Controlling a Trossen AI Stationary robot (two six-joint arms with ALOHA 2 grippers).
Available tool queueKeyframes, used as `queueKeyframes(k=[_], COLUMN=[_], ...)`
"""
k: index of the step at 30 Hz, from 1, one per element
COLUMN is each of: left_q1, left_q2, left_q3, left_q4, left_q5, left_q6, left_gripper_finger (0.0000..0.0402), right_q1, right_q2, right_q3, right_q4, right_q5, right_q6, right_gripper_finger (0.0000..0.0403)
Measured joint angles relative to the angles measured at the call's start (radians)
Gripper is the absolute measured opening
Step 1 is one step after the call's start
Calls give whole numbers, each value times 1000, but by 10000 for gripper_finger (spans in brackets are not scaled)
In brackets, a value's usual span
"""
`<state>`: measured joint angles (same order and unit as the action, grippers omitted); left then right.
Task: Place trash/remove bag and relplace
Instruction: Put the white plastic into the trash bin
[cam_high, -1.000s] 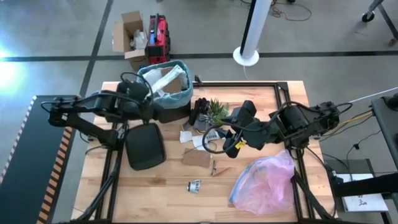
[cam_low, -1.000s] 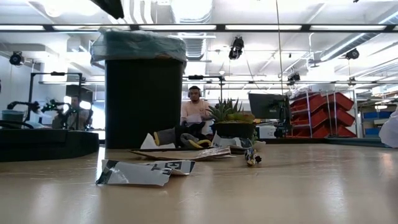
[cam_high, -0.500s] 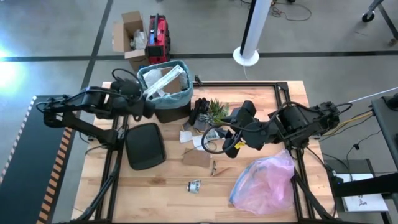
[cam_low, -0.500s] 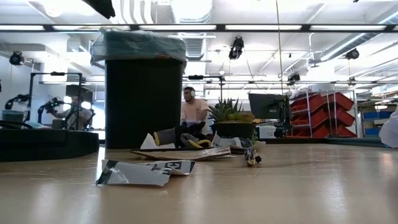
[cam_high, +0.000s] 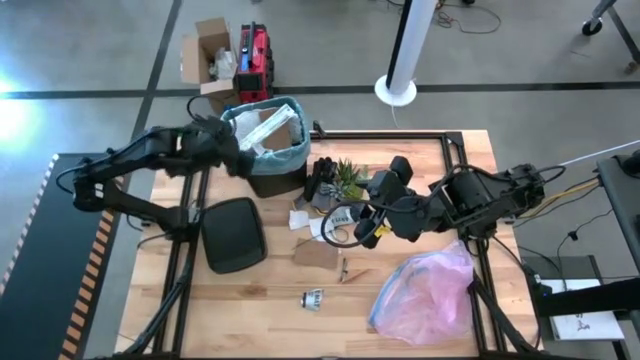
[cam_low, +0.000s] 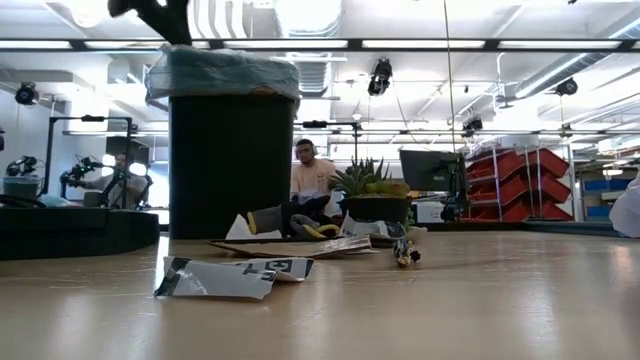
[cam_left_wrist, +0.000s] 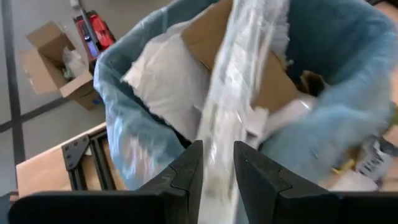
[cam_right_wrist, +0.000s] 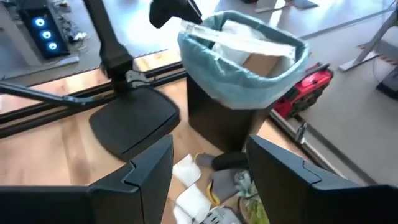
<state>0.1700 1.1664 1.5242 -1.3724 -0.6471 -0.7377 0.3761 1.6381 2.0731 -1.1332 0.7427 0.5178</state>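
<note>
The left hand (cam_high: 232, 152), narrowly parted on a long white wrapper (cam_left_wrist: 231, 106), has been carried over the blue-lined bin (cam_high: 268, 150), so a drop seems due, while the right hand (cam_high: 352, 212) waits open and empty.

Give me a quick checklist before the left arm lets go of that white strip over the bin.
1. Left gripper has the white strip between its fingers: ok.
2. Strip is over the bin's opening, inside the blue bag: ok.
3. Bag rim still folded over the bin top: ok in the low and right wrist views.
4. Room left in the bin: cannot tell; cardboard and white paper already reach near the rim.
5. Right gripper is clear of the bin, open and empty over the table: ok.
6. Trash remains on the table: not ok.
</note>
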Motion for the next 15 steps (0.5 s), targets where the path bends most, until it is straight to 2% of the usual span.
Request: queueKeyframes(k=[3,7,9,15], left_q1=[87,196,249,355], left_q2=[22,45,62,132], left_q3=[0,0,0,0], left_q4=[85,234,255,232], left_q5=[52,191,251,272], left_q6=[85,223,249,265], left_gripper_finger=[75,75,75,75], right_q1=[-4,-4,-4,-4], right_q2=[0,0,0,0], right_q3=[0,-5,-11,-33], right_q4=[11,10,10,10], right_q5=[17,19,19,18], right_q6=[-5,-5,-4,20], right_gripper_finger=[190,190,190,190])
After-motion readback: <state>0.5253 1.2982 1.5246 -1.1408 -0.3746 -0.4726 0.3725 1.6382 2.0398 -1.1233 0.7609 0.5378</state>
